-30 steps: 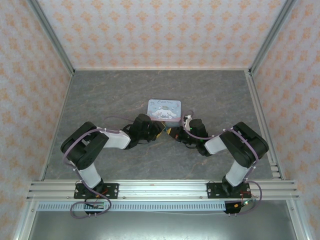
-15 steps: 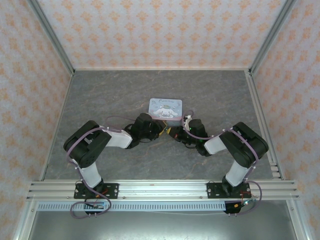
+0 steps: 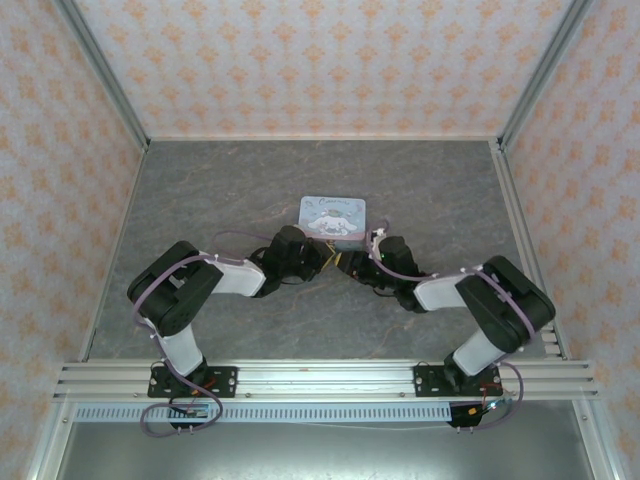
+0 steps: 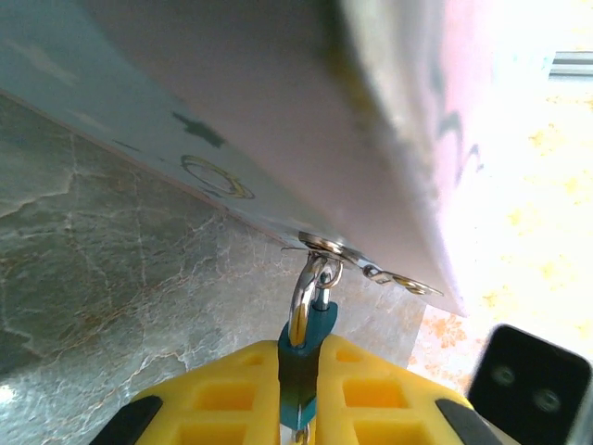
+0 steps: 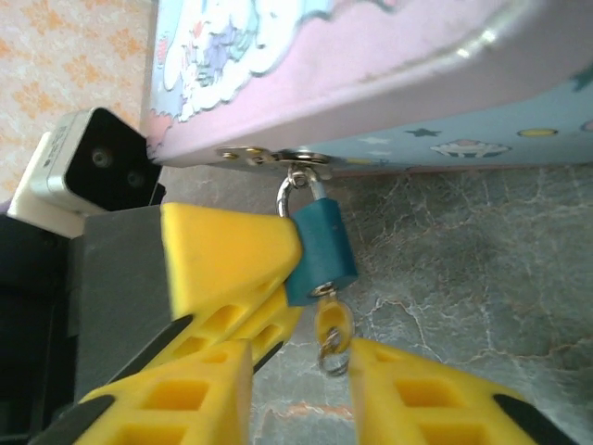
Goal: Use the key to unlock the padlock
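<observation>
In the top external view, a pale blue rectangular tin (image 3: 333, 216) with a cartoon dog on its lid is lying at the middle of the grey marbled tabletop (image 3: 220, 200). The left hand (image 3: 322, 260) and the right hand (image 3: 356, 268) are meeting just below the tin's lower edge, close beside each other. The lock is too small to make out here.

In the left wrist view, the left hand (image 4: 298, 352), with yellow plastic fingers (image 4: 232, 389), is sitting at the bottom centre, closed on the small teal-blue metal padlock (image 4: 310, 329). The padlock's silver shackle (image 4: 304, 295) is passing up through the metal hasp (image 4: 326, 247) on the tin (image 4: 278, 111), which is slanting across the upper frame.

In the right wrist view, the padlock (image 5: 320, 248) is hanging from the hasp (image 5: 301, 159) at the centre, under the tin's pink rim (image 5: 371, 83). A yellow finger (image 5: 232, 248) of the left hand is pressing against the padlock from the left. A small gold key (image 5: 334, 323) with a wire key ring (image 5: 332, 357) is sticking out of the padlock's underside. The right hand (image 5: 304, 352) is standing open at the bottom, its fingers (image 5: 185, 399) lying either side of the key, not clamping it
</observation>
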